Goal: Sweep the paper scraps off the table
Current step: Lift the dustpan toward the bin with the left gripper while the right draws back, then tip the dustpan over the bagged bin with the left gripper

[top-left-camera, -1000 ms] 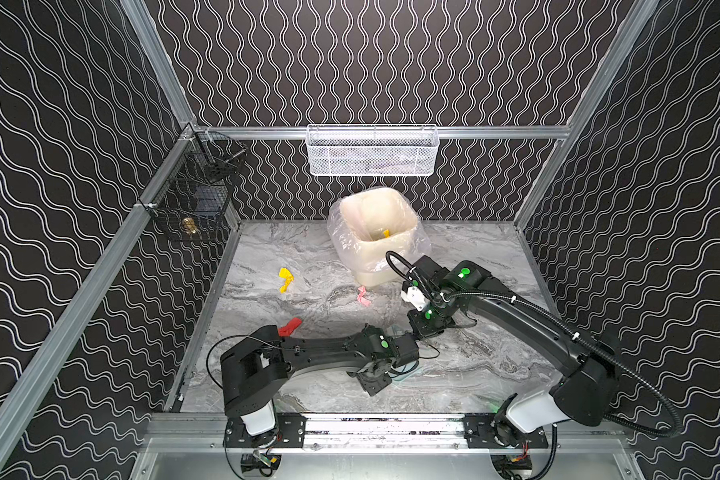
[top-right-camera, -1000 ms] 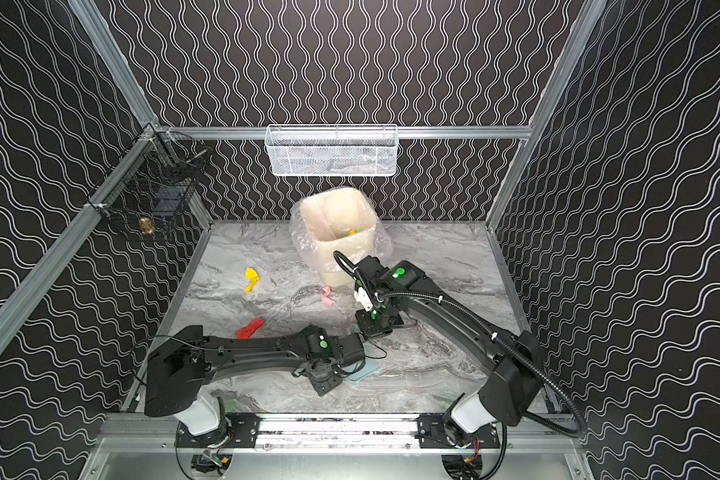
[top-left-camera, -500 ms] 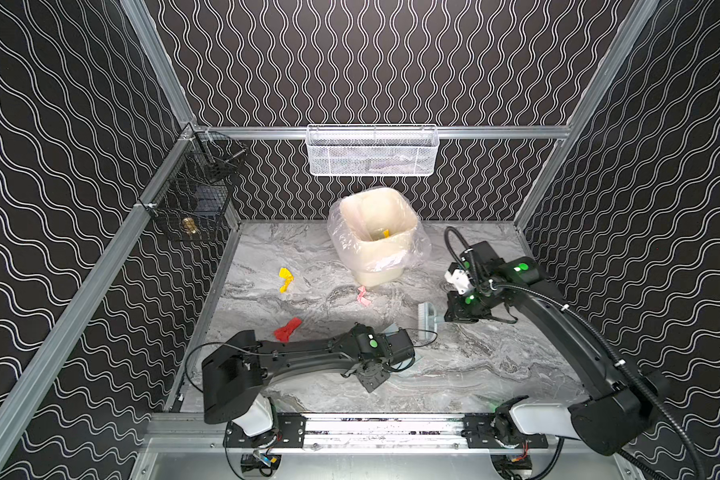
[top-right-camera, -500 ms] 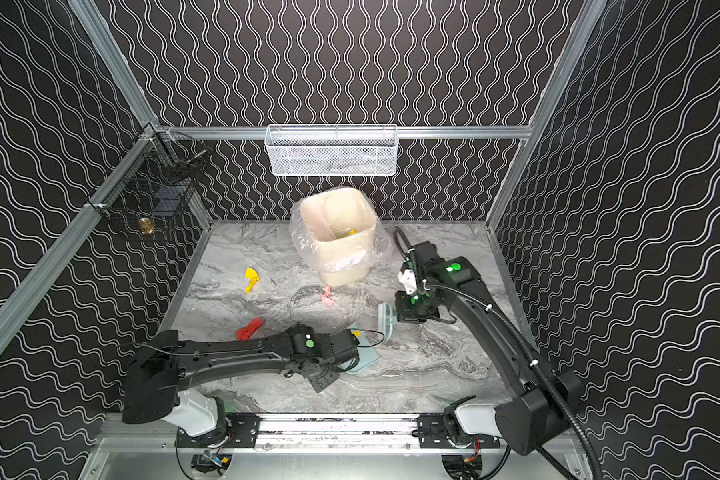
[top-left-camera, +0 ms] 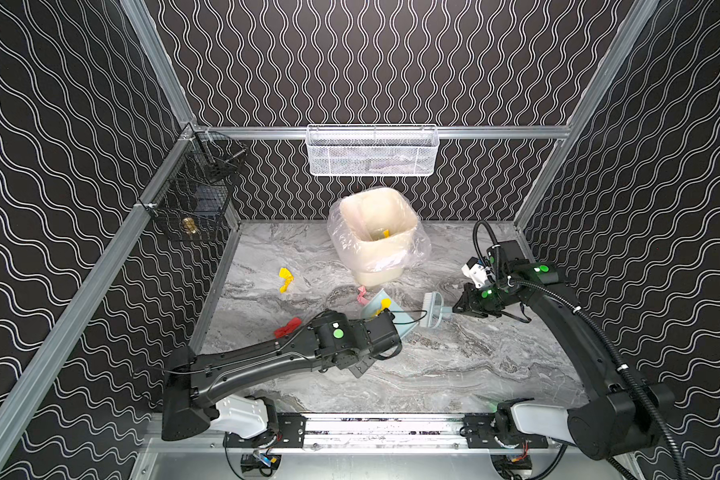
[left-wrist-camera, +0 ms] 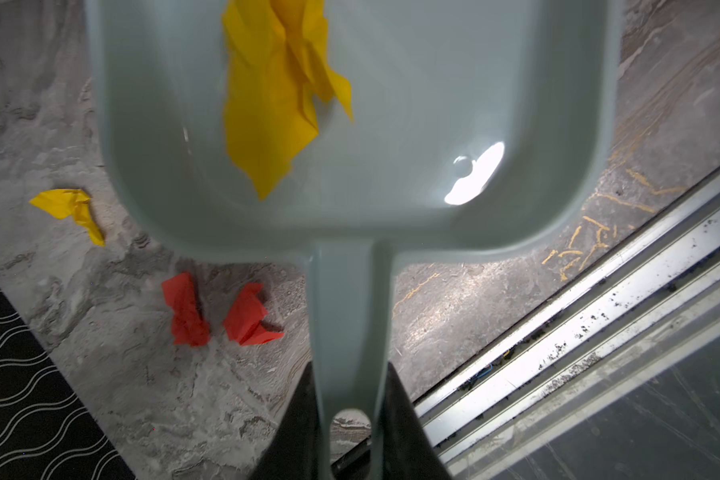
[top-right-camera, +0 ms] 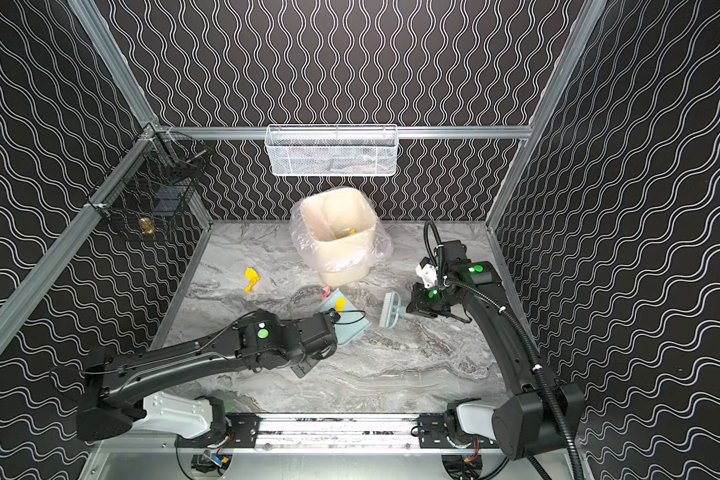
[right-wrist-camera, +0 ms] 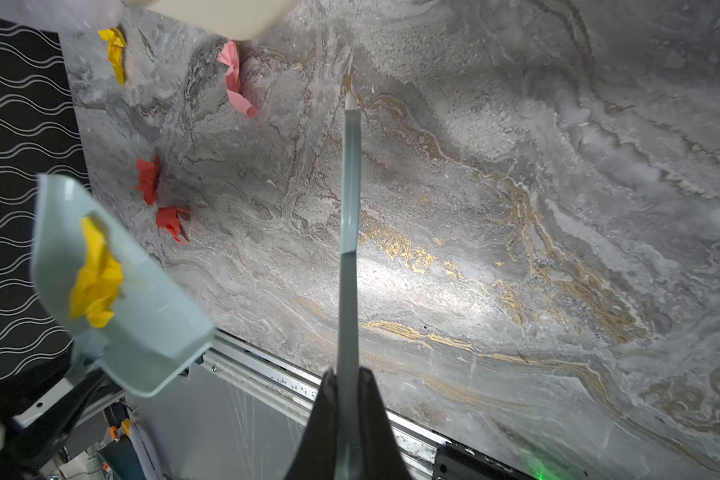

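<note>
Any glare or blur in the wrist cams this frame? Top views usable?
Left wrist: hard white glare spot on the dustpan, yellow scrap in it slightly smeared. Right wrist: brush handle soft near the lens, bright sheen on the table. Both top views: sharp, evenly lit.

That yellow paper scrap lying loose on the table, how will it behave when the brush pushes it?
The yellow paper scrap looks thin and crumpled, so probably very light; it may skid or tumble. Its loose folds would likely squash, not resist. The smooth table probably offers little grip.
</note>
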Motion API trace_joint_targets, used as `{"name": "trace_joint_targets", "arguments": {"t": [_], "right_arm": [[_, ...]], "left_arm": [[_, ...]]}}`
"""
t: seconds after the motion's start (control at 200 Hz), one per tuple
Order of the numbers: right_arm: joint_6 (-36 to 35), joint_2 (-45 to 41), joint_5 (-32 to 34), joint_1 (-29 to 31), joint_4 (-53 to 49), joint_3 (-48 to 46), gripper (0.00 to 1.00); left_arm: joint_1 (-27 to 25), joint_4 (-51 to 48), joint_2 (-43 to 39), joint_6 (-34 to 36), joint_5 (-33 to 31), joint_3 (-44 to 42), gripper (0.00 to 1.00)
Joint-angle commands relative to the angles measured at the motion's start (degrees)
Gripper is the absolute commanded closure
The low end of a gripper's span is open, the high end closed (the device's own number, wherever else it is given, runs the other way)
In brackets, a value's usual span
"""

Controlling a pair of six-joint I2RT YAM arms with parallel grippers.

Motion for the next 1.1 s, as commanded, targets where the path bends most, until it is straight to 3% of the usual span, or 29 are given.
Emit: {"name": "trace_joint_targets", "arguments": {"t": [0.0,0.21,0.481,0.751,0.876,1.096], "right_arm": [[-1.8,0.5,-2.3,-1.0,1.1,0.3,1.0],[-2.8,0.8,-4.5,-3.1,1.0,0.5,1.0],[-2.2,-0.6,-5.8,-4.3,1.6,-1.1,1.0],[-0.6,-3.3,-6.7,-4.6,1.9,-3.7,1.0],[0.0,-4.4,-6.8,-4.6,2.1,-4.9,1.0],[1.1,-5.8,-7.7,-4.6,3.2,-7.3,1.0]], "left_arm": [[0.7,-8.5,-0.8,-3.3,-3.7,4.8,1.0],[8.2,-16.8,-1.5,-1.7,-2.3,16.6,1.0],[22.5,-20.1,2.0,11.4,2.7,29.6,1.0],[36.2,-20.3,10.4,22.4,9.4,42.9,1.0],[38.8,-21.3,15.1,24.4,10.1,48.9,1.0],[38.9,-22.1,22.6,25.9,2.9,57.0,1.0]]}}
